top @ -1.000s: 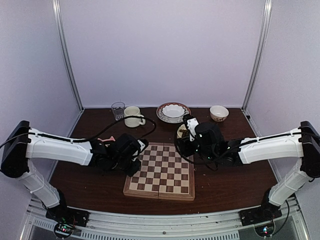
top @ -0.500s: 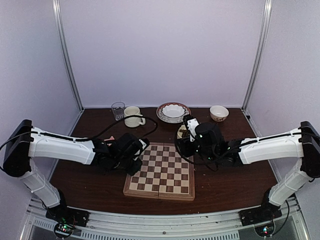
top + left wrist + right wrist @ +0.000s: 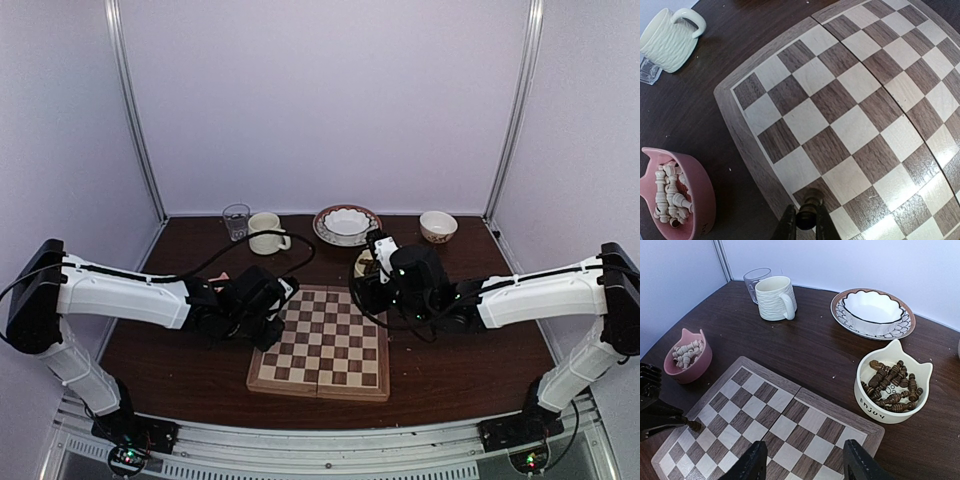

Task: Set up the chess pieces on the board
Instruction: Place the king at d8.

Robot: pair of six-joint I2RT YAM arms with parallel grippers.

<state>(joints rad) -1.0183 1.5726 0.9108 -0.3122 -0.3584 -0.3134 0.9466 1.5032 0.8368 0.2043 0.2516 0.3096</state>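
The chessboard (image 3: 325,345) lies between the arms and bears no standing pieces. My left gripper (image 3: 267,332) is at its left edge, shut on a dark brown chess piece (image 3: 810,209) just over a dark edge square (image 3: 829,192). I cannot tell whether the piece touches the board. The piece also shows in the right wrist view (image 3: 694,425). My right gripper (image 3: 805,467) is open and empty above the board's far right part (image 3: 805,430). Several dark pieces (image 3: 892,387) lie in a cream cat-eared bowl (image 3: 875,407). Cream pieces (image 3: 667,192) lie in a pink bowl (image 3: 702,195).
At the table's back stand a glass (image 3: 236,220), a cream mug (image 3: 266,234), a patterned plate (image 3: 322,232) with a white bowl on it and a small bowl (image 3: 438,226). The pink bowl (image 3: 692,367) is left of the board, the cream bowl (image 3: 362,264) behind it.
My left arm has shifted slightly toward the board with the dark piece in its grip. The right arm has not moved.
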